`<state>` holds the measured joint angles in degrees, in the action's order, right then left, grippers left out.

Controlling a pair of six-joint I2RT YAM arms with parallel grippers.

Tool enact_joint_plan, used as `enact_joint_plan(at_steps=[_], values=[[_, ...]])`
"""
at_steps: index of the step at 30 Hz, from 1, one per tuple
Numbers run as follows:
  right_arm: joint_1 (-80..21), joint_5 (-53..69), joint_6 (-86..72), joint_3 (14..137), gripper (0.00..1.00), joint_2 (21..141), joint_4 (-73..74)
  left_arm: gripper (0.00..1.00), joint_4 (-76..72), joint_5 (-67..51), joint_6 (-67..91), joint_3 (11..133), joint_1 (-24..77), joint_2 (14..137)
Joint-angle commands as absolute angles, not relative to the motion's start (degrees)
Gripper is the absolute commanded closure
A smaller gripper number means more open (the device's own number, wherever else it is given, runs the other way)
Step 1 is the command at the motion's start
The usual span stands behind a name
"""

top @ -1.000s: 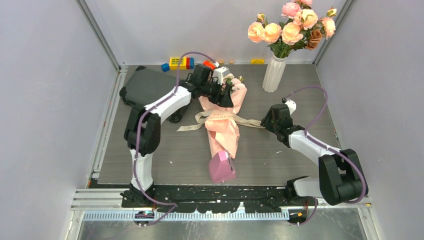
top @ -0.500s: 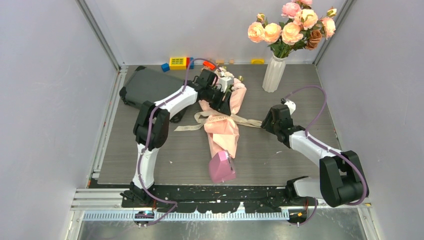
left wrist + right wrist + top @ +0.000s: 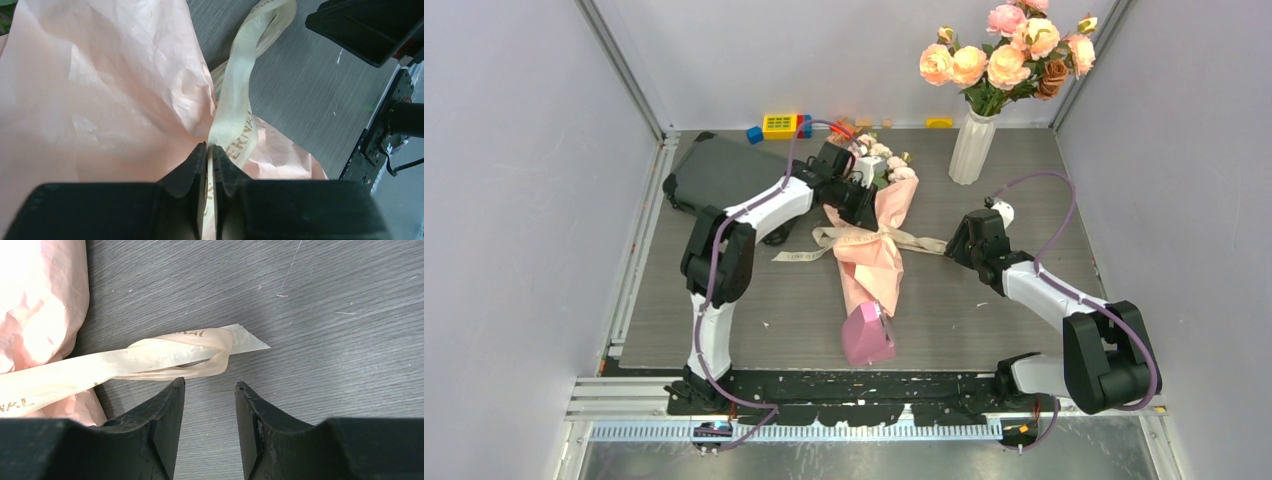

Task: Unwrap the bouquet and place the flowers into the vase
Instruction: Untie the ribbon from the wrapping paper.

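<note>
Shows overhead peach-orange roses (image 3: pixel 1009 55) in ribbed white vase (image 3: pixel 972 150); reveals, wrist-close, left claw (image 3: pixel 210 150) clenched on beige ribbon (image 3: pixel 234 117), right claw (image 3: pixel 210 390) released.

A robotics lab, a boxed-in test cell rather than a home or shop. Closed on three sides by plain pale walls (image 3: pixel 514 200) set in aluminium posts (image 3: pixel 619 65). Floored with a grey wood-grain desk (image 3: pixel 754 300). Fitted with a left arm (image 3: pixel 769 205) and a right arm (image 3: pixel 1044 290) bolted to a black rail (image 3: pixel 854 385) at the near edge, trailing purple cables (image 3: pixel 1036 176). Strewn at the back with toy blocks (image 3: pixel 779 125).
</note>
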<state>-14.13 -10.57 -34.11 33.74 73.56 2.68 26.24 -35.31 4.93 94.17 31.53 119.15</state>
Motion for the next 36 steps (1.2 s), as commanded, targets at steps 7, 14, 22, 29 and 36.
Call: enact_joint_plan(at_steps=[7, 14, 22, 29, 36], values=[[-14.14, -2.30, -29.53, 38.19, 0.51, 74.86, -2.83, 0.98, 14.22, -31.68, 12.28, 84.91, 30.28, 105.39], [-19.20, 1.85, -26.08, 43.15, 0.49, 77.40, -4.80, 1.00, 9.49, -25.36, 19.24, 73.49, 26.18, 96.19], [-25.18, 0.66, -23.44, 48.66, 0.47, 81.51, -5.03, 0.99, 14.11, -14.85, 25.70, 59.94, 18.73, 80.21], [-32.93, 2.59, -12.95, 58.73, 0.44, 88.74, 1.36, 0.98, 23.26, -3.77, 28.18, 51.55, 15.41, 69.21], [-36.50, 2.64, -8.87, 66.88, 0.42, 95.26, 6.48, 0.95, 25.48, 2.41, 35.78, 45.08, 11.00, 62.98]])
